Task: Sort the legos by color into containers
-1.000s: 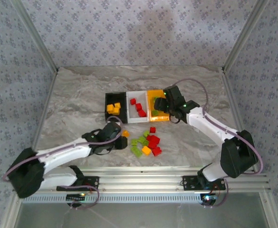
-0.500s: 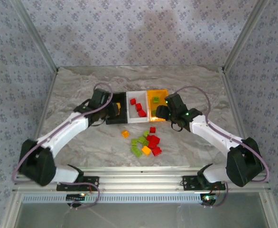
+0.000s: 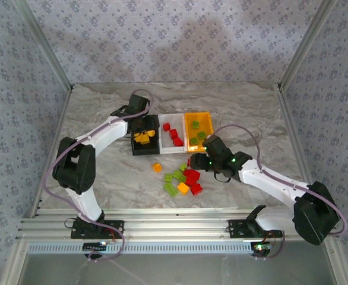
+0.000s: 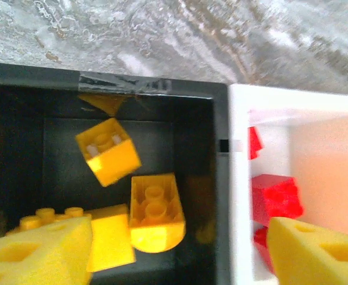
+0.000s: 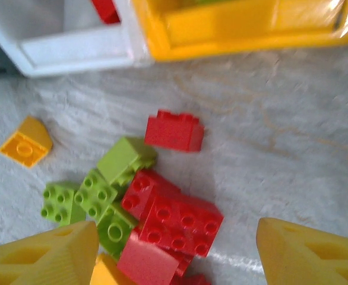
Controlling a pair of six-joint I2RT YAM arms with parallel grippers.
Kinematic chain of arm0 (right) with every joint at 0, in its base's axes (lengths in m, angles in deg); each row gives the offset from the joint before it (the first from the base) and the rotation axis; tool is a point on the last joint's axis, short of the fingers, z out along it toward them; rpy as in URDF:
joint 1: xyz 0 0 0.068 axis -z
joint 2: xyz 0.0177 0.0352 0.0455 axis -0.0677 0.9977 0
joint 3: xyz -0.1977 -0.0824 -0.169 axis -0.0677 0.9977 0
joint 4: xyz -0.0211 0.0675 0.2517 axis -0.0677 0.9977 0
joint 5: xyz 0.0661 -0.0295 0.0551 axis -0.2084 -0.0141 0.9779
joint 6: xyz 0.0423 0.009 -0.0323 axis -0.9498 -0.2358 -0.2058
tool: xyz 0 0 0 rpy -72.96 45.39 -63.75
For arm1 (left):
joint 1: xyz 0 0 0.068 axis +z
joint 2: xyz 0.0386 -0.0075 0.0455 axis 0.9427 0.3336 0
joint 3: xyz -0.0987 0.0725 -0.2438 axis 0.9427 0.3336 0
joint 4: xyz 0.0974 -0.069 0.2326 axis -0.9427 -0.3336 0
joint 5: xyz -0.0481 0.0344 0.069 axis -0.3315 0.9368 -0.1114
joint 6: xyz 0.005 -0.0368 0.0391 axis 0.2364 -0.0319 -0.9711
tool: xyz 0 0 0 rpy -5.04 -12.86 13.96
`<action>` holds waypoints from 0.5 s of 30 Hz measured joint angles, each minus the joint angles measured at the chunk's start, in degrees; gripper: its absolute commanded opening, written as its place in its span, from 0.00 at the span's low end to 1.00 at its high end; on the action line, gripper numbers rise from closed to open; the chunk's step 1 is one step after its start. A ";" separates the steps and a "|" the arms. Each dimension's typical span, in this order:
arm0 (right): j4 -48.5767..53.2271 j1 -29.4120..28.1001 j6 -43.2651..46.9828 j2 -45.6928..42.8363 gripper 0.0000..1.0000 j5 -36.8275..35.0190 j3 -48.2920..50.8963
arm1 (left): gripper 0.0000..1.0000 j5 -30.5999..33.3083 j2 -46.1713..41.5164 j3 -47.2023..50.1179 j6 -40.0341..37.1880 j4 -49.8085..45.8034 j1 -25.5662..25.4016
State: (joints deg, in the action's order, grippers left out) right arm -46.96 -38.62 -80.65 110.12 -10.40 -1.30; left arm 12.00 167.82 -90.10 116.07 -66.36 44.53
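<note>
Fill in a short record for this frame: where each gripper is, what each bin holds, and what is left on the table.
left gripper: open, over the black bin
right gripper: open, over the loose pile
black bin: orange-yellow bricks
white bin: red bricks
orange bin: green bricks
table: loose pile of red, green and orange-yellow, with a lone orange-yellow brick set apart

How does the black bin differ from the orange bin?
The black bin stands at the left end of the row, the orange bin at the right end. The black bin holds orange-yellow bricks; the orange bin holds lime green bricks. Both are open-topped and look equal in size, with the white bin between them.
</note>
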 measured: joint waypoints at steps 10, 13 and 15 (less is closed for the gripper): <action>-2.19 -3.78 -2.40 4.46 0.75 -0.26 1.73 | 0.99 -2.58 -23.08 6.51 1.11 0.92 -8.55; -3.52 -3.93 -3.67 6.23 0.75 -0.92 1.73 | 0.99 -2.49 -30.25 12.94 1.86 1.05 -11.74; -4.00 -3.93 -4.37 7.58 0.75 -1.60 1.70 | 0.99 -1.99 -33.68 17.25 2.62 0.66 -12.59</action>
State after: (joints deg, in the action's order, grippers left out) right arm -50.96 -42.55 -85.02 117.71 -12.00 0.40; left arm 10.01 134.13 -72.85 118.70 -65.70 31.94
